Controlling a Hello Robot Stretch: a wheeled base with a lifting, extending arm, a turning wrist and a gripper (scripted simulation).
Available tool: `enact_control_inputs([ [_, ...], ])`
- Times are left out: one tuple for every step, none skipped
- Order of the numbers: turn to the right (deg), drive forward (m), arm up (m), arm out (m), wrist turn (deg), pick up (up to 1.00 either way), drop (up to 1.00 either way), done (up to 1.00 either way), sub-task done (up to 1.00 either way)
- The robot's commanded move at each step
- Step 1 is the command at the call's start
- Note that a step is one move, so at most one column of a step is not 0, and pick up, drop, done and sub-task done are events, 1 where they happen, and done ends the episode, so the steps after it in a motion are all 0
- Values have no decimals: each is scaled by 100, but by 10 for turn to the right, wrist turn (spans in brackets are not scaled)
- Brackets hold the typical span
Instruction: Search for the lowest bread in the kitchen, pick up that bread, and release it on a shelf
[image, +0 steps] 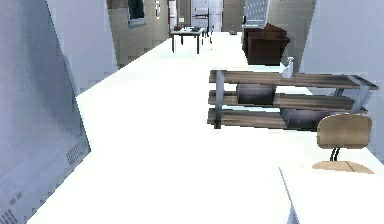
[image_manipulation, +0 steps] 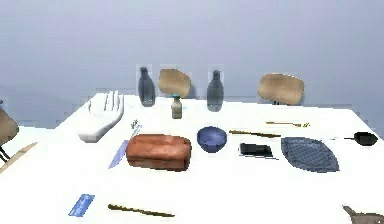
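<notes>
A chair is cut off by the arm side view's left edge, the desk by its bottom edge.

Matt, rough-crusted bread, glossy blue bowl, clear glass bottle, wooden chair.

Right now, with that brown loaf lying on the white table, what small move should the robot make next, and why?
Probably a short roll of the base to centre the loaf in the arm side view before reaching. It lies flat on the table, left of that view's middle, with a blue bowl close on its right, so lining up first should help a clean grasp.
</notes>
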Motion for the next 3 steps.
enact_control_inputs([
  [0, 0, 38, 0, 0, 0, 0, 0, 0],
  [0, 0, 0, 28, 0, 0, 0, 0, 0],
  [0, 0, 0, 0, 450, 0, 0, 0, 0],
])
